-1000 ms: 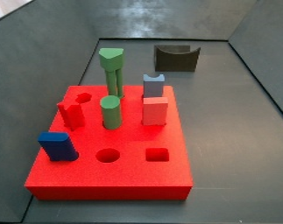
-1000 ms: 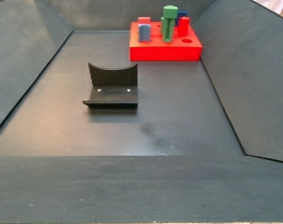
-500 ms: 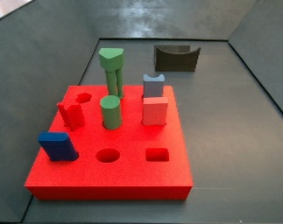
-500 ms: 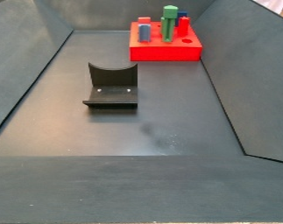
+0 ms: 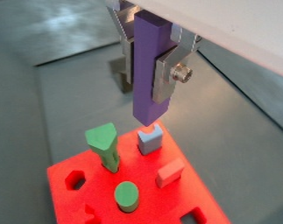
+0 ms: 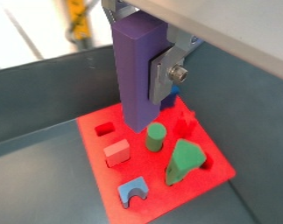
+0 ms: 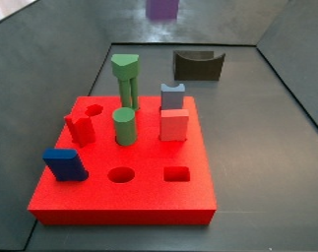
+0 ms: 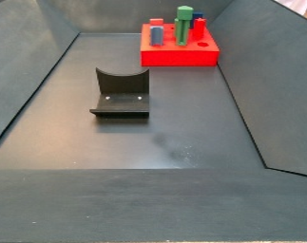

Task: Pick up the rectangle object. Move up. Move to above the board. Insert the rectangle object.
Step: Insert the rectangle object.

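Two flat silver fingers of the gripper closed on the wide faces of the slim, tall purple rectangle object, gripping it upright with its lower end hanging free below the pads. Carried high in the air, well clear of the large flat bright-red board; caught in a side view only as a purple smear at the very top edge. Looking down past the block in both wrist views: the board below, already crowded with two green pegs, a grey-blue notched block, a salmon-red square block and a short dark-blue block. Judged to be in the carry to above the board, with pick-up and lift done and insertion not yet begun. Open round hole and square hole near the board's front edge (which opening suits the rectangular section, hard to tell from here). Next: centre the block's lower end over its matching hole, square its faces to the hole's edges, then lower straight down, keeping clear of the tall pegs. Dark grey U-shaped holder well apart on the surface, not involved.
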